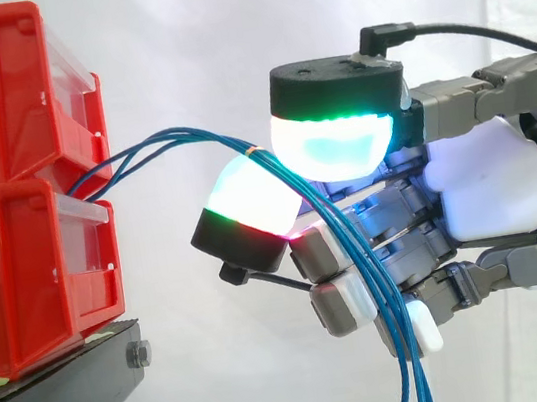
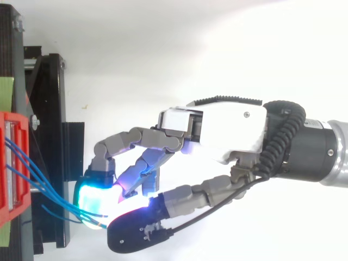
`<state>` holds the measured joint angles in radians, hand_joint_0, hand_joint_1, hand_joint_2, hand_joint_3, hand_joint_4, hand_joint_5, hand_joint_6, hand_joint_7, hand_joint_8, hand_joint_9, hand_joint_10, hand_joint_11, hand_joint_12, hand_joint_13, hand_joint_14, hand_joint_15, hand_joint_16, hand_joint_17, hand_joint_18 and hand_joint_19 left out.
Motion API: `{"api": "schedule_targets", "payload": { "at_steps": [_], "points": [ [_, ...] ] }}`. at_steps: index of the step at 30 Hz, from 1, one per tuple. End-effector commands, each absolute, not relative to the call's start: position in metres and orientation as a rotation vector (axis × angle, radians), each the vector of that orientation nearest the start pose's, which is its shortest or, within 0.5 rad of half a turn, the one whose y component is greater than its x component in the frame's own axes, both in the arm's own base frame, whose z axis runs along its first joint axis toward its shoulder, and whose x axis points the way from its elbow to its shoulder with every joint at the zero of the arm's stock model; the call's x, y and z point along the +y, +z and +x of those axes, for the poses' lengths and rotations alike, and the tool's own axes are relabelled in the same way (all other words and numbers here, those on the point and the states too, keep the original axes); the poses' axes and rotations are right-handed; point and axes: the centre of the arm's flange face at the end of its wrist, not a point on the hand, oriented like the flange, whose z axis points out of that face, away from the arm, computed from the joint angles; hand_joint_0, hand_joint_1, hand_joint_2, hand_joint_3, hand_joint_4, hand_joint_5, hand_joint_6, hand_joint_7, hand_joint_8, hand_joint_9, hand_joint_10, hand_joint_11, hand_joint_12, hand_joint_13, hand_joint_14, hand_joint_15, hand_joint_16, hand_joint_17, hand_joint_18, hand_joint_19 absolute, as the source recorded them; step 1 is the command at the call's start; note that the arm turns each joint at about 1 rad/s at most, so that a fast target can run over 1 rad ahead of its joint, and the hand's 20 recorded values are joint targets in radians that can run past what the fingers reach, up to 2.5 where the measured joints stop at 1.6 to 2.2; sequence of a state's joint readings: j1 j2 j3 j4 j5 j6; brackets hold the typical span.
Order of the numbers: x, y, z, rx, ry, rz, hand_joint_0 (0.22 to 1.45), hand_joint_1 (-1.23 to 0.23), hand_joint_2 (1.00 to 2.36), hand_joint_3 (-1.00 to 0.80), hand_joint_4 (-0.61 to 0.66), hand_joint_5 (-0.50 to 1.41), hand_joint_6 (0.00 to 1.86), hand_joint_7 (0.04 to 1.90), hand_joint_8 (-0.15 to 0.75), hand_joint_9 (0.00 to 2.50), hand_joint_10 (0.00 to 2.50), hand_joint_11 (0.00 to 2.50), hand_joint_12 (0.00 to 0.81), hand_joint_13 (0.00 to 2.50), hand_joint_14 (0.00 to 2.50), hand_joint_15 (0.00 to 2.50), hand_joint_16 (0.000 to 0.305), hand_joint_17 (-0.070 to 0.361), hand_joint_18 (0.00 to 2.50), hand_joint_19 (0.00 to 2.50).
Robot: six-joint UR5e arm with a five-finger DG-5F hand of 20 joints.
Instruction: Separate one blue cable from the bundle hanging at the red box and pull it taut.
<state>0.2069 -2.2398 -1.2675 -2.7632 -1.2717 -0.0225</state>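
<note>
Clearly, blue cables (image 1: 173, 134) from the red box (image 1: 27, 277) run pinched between the hand's (image 1: 488, 183) fingertips (image 1: 336, 145).

Stacked red bins (image 1: 15, 198) on a black stand (image 1: 65, 398) blocked the left side. The hand (image 1: 493, 178) took up the right, fingers curled, glowing pads (image 1: 331, 146) closed over the blue cables (image 1: 168, 140). The gap between bins and pads was open but crossed by those cables, strung from the slot between the bins. There was free air above that span, before the white curtain (image 1: 173, 33). Below it was room between the stand's edge and the fingers, except where the cables dropped past the lower fingers.
</note>
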Motion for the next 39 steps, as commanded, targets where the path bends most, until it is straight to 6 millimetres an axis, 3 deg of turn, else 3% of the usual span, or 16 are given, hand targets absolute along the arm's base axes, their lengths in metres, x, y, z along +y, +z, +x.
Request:
{"api": "schedule_targets", "payload": {
  "at_steps": [1, 8, 17, 24, 29, 32, 35, 39],
  "points": [
    [-0.0098, 0.2564, 0.7445, 1.14, 1.135, 1.232, 0.78, -0.66, 1.03, -0.04, 0.21, -0.17, 0.56, 1.25, 0.326, 0.77, 0.02, 0.96, 0.398, 0.83, 0.02, 0.86, 0.044, 0.099, 0.85, 0.79],
    [-0.0098, 0.2574, 0.7442, 1.138, 1.139, 1.235, 0.62, -0.66, 1.02, -0.33, 0.22, -0.16, 0.54, 1.29, 0.336, 0.75, 0.02, 0.96, 0.411, 0.84, 0.02, 0.85, 0.046, 0.104, 0.91, 0.73],
    [-0.0098, 0.2574, 0.7442, 1.138, 1.139, 1.235, 0.57, -0.64, 1.0, -0.49, 0.2, -0.15, 0.55, 1.29, 0.344, 0.77, 0.02, 0.94, 0.416, 0.85, 0.02, 0.86, 0.048, 0.107, 0.92, 0.76],
    [-0.0087, 0.2574, 0.7442, 1.139, 1.14, 1.235, 0.63, -0.7, 1.01, -0.39, 0.18, -0.16, 0.62, 1.23, 0.345, 0.77, 0.02, 0.93, 0.411, 0.85, 0.02, 0.85, 0.047, 0.106, 0.91, 0.77],
    [-0.0076, 0.2572, 0.7441, 1.142, 1.14, 1.235, 0.7, -0.75, 1.03, -0.05, 0.17, -0.2, 0.76, 1.06, 0.344, 0.77, 0.02, 0.93, 0.409, 0.86, 0.02, 0.86, 0.047, 0.106, 0.92, 0.79],
    [-0.0076, 0.2561, 0.7442, 1.143, 1.139, 1.235, 0.73, -0.75, 1.03, 0.05, 0.17, -0.21, 0.79, 1.03, 0.34, 0.77, 0.02, 0.95, 0.408, 0.85, 0.02, 0.87, 0.047, 0.106, 0.9, 0.82],
    [-0.0076, 0.2561, 0.7442, 1.143, 1.139, 1.235, 0.75, -0.76, 1.03, 0.03, 0.17, -0.21, 0.8, 1.02, 0.34, 0.77, 0.02, 0.97, 0.409, 0.85, 0.02, 0.88, 0.047, 0.106, 0.89, 0.83],
    [-0.0078, 0.2571, 0.7439, 1.142, 1.138, 1.236, 0.8, -0.79, 1.02, -0.19, 0.17, -0.22, 0.81, 1.0, 0.331, 0.77, 0.02, 1.01, 0.41, 0.85, 0.02, 0.89, 0.047, 0.106, 0.87, 0.85]
  ]
}}
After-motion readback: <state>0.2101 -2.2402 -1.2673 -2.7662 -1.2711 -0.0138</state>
